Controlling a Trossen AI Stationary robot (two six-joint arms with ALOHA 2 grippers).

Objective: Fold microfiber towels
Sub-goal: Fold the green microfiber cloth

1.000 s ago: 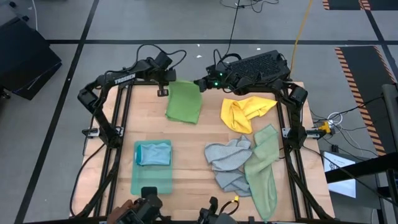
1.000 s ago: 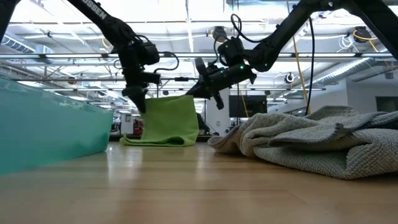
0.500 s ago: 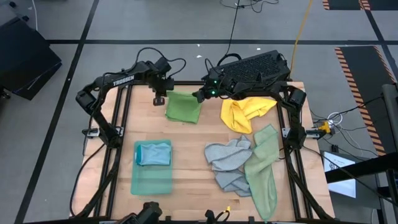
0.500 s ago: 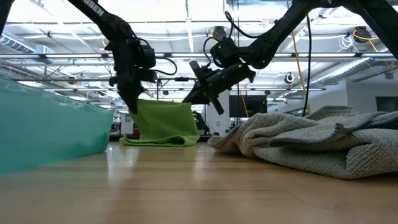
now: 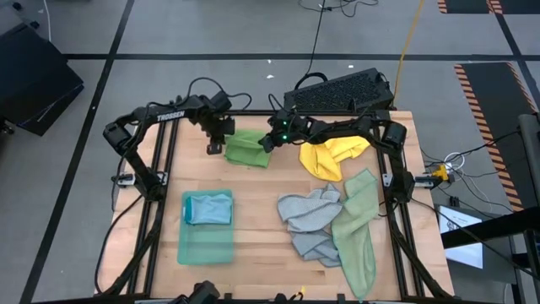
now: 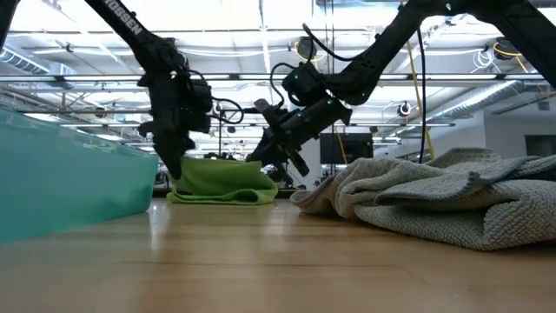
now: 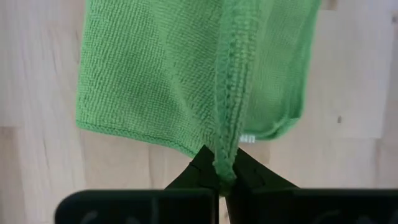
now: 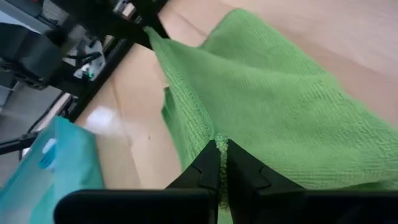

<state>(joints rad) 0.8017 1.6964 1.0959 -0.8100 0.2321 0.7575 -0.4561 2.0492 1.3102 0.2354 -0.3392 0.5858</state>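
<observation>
Bright green microfiber towel lies doubled on the wooden table — left gripper and right gripper fingers each clenched on a corner.

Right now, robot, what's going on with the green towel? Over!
Left gripper shut on bright green towel, right gripper shut on its other corner. Towel half folded, low on table. Nothing in the way.

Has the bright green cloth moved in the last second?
Yes. The bright green cloth is shorter in the high view: its edge held by the left pincer and right pincer has come toward the teal tray, folding it.
</observation>
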